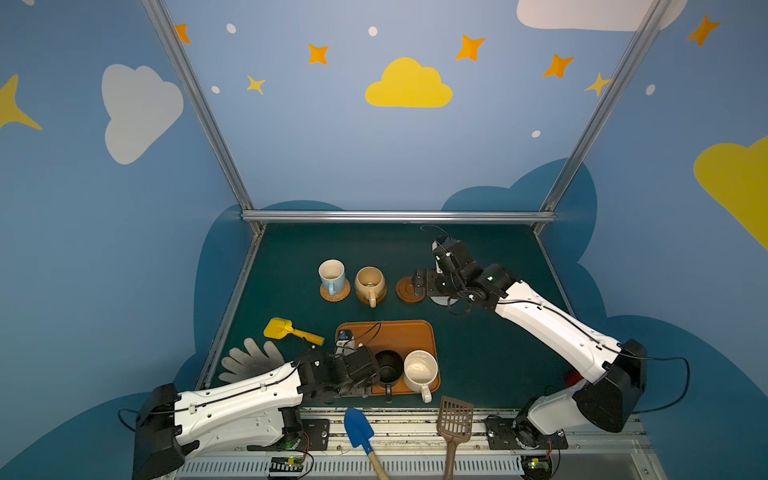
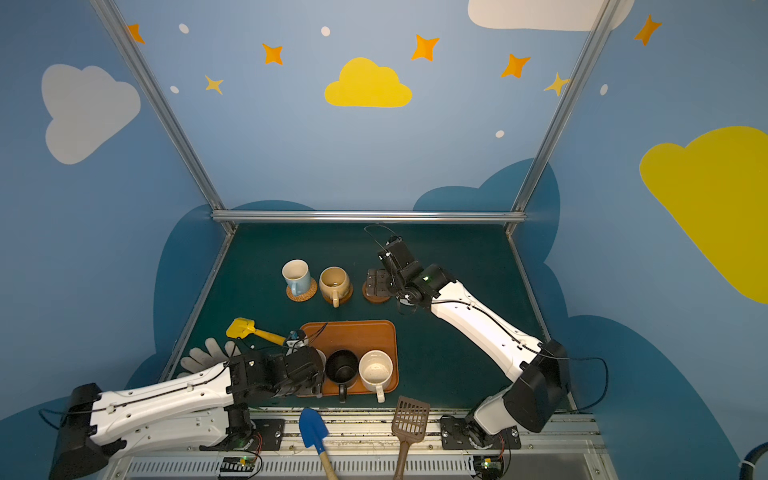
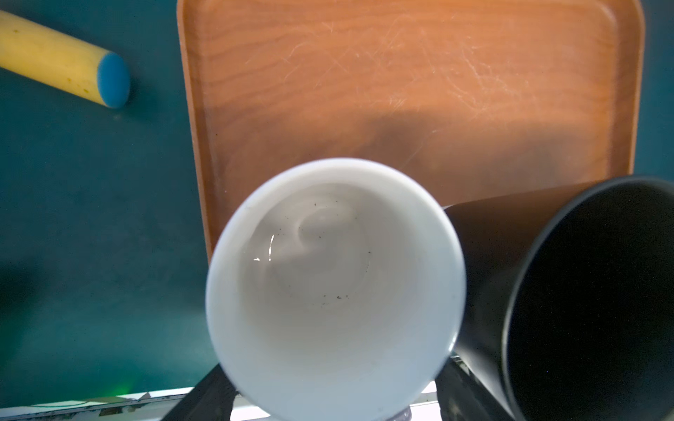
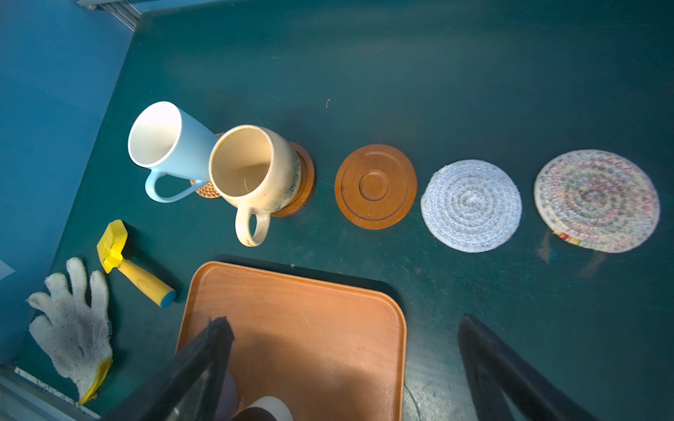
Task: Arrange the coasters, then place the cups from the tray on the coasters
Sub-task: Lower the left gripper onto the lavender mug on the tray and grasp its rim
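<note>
left wrist view is showing the left gripper (image 3: pixel 333 382) straddling a white-lined cup (image 3: pixel 335 284) on the tray (image 3: pixel 401 91), grip impossible to tell; a black cup (image 3: pixel 583 310) is crowding one finger. right gripper (image 4: pixel 344 320) is hovering wide open, empty, by a bare wooden coaster (image 4: pixel 375 186).

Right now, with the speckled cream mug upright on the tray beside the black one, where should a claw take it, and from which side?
Probably the rim wall of the speckled cream mug on its right side, from above, one finger inside. Its mouth faces up, the black mug crowds its left, and its handle points toward the near edge of the tray.
</note>
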Tool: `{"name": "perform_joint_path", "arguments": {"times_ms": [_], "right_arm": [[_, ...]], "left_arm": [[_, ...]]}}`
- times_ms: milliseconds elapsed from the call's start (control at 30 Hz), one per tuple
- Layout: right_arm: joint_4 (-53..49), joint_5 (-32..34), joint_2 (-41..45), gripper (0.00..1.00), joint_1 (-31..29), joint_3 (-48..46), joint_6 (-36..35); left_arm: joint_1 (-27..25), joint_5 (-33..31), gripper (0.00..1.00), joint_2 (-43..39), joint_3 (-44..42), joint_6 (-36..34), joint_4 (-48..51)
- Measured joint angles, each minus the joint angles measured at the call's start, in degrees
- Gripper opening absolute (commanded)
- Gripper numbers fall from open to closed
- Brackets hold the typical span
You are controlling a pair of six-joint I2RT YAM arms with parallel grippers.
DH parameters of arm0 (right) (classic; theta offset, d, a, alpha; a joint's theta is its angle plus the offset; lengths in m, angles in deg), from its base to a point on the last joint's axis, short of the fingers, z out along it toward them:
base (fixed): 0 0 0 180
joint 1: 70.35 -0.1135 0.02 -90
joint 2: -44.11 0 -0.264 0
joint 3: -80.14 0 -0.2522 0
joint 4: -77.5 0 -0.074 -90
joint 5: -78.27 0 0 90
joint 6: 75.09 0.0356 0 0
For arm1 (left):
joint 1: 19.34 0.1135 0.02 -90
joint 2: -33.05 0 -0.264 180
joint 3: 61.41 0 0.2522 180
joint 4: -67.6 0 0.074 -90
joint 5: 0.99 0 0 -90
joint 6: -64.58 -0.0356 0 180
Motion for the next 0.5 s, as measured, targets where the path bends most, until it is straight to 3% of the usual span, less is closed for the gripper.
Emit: {"name": "perform_joint_path", "arguments": {"times_ms": [233, 500], "right_arm": [[0.55, -0.42, -0.31, 0.96, 0.26, -0.31, 0.39], [1.20, -1.44, -0.39, 0.96, 0.63, -0.66, 0.61]], "left_arm": [[-0.07, 0.68, 0.67, 0.98, -1.36, 0.37, -1.27], [0.07, 0.17, 0.47, 0.87, -2.69, -0.15, -1.51]]}}
